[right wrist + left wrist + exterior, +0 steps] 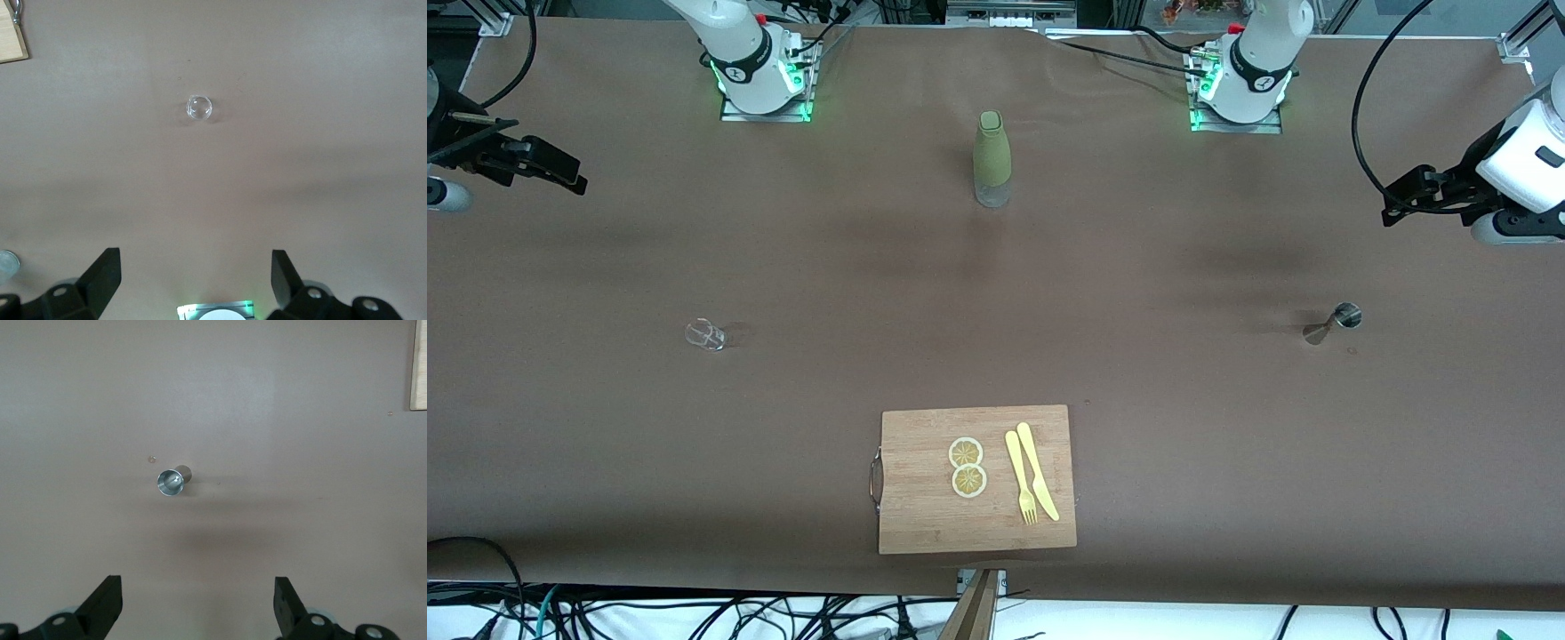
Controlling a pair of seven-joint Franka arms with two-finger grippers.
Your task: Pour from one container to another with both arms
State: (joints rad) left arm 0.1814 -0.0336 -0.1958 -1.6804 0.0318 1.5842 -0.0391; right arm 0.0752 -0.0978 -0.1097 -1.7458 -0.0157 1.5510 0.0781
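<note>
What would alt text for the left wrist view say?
A small shiny metal cup stands alone on the brown table, seen from above with the left gripper hanging over the table, its black fingers spread wide and empty. A pale wooden board's corner shows at the edge.

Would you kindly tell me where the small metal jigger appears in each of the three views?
Front view: the metal jigger stands on the brown table toward the left arm's end, farther from the camera than the cutting board.
Left wrist view: the jigger sits near the middle, seen from above, ahead of the open left pincer.
Right wrist view: not in it.
Shared landmark: the cutting board, whose corner shows at the left wrist picture's edge.
</note>
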